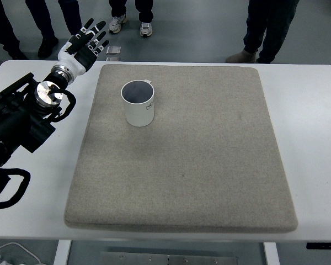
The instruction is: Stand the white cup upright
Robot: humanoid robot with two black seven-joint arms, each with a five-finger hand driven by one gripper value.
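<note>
Head view: white cup standing upright, mouth up, on the grey felt mat, to the right of and nearer the table's front edge than the left hand. That hand, fingers spread and holding nothing, hovers over the white table's far left corner, well apart from the cup.

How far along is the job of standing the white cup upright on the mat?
Done: the white cup stands upright on the grey mat, mouth up. In hand: nothing; the left hand is open beyond the mat's far-left corner, apart from the cup. Left: nothing visible.
</note>
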